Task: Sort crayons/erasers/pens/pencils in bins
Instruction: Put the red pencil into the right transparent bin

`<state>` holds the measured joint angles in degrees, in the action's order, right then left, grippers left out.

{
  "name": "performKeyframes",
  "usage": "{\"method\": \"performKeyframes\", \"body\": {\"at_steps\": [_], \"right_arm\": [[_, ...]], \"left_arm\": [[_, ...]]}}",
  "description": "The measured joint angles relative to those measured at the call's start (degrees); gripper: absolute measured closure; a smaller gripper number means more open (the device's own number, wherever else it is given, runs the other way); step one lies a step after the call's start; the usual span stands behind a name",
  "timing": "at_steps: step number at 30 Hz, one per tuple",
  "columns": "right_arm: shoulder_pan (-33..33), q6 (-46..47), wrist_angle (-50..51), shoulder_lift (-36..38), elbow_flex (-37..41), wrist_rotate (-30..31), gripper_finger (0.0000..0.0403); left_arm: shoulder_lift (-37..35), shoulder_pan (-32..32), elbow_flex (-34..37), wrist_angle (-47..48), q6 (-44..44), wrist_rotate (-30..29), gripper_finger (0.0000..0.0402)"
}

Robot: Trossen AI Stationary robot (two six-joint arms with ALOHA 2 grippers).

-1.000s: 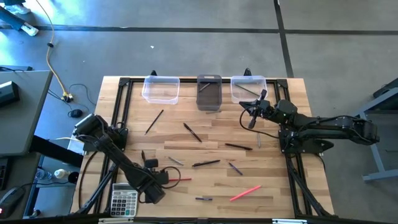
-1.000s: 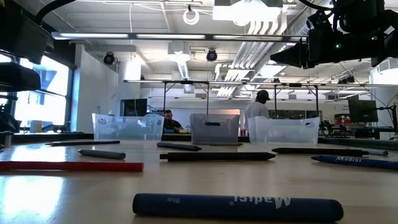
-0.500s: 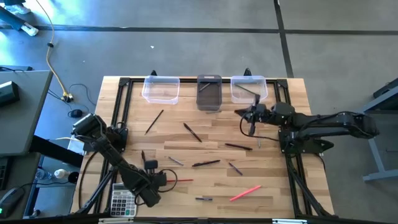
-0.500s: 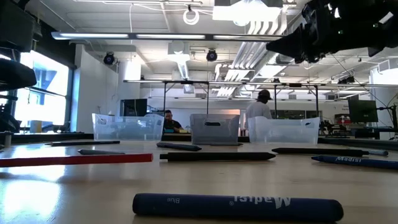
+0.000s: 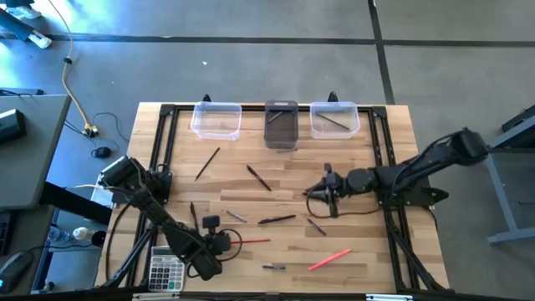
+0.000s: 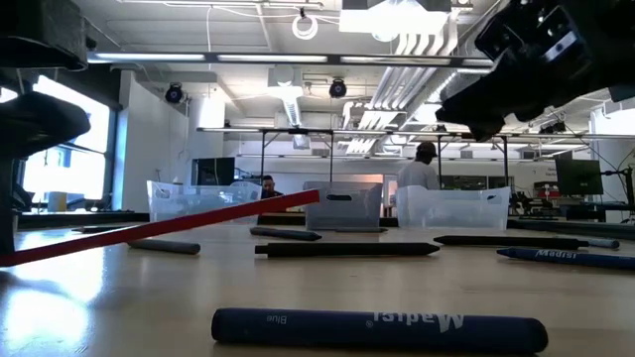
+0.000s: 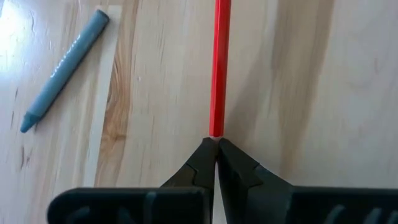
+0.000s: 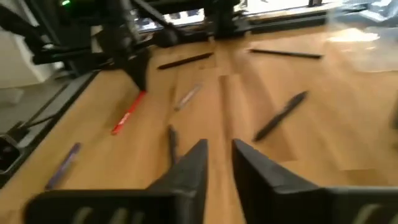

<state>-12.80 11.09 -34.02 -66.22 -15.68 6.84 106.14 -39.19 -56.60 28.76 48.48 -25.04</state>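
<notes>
- The thin red pencil [image 7: 220, 62] is pinched at its very end by the left claw [image 7: 216, 146], fingers pressed together on it; in the low view it slants up off the table, one end raised toward the bins.
- Landmark: the dark smoky grey plastic bin [image 5: 281, 125] at the table's far edge. The red pencil [image 5: 251, 241] is well apart from it, toward the near edge on its left side.
- Risk, as I judge it: a grip on only the tip may let the pencil pivot or slip during the long carry, dropping among the loose sticks.
- The right claw [image 5: 326, 194] hangs over the middle of the table, nearer than the grey bin, fingers spread and holding nothing, above a short black pen [image 5: 320, 197].
- A clear plastic tub [image 5: 216, 119] sits left of the grey bin, another clear tub [image 5: 334, 119] right of it, with a dark stick inside.
- Between the pencil and the bins lie a long black pen [image 5: 277, 219] and a dark pencil [image 5: 258, 177]; a low carry could knock them.
- A grey crayon [image 7: 62, 68] lies beside the pencil.
- A grey calculator [image 5: 166, 269] sits at the near edge, far from the grey bin.
</notes>
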Motion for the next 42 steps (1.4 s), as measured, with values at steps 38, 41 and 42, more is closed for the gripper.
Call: {"method": "performKeyframes", "body": {"at_steps": [38,41,42], "right_arm": [[-13.62,-0.86,5.87,-45.99,-38.12,3.69,0.0170],[-13.61,-0.96,6.16,-45.99,-38.27,3.98,0.0205],[-13.62,-1.06,6.19,-45.99,-38.26,4.01,0.0220]], "left_arm": [[0.51,0.27,-0.02,-2.14,-0.19,-3.06,0.0401],[0.51,0.27,-0.02,-2.17,-0.22,-3.21,0.0401],[0.52,0.27,-0.02,-2.19,-0.22,-3.34,0.0401]]}}
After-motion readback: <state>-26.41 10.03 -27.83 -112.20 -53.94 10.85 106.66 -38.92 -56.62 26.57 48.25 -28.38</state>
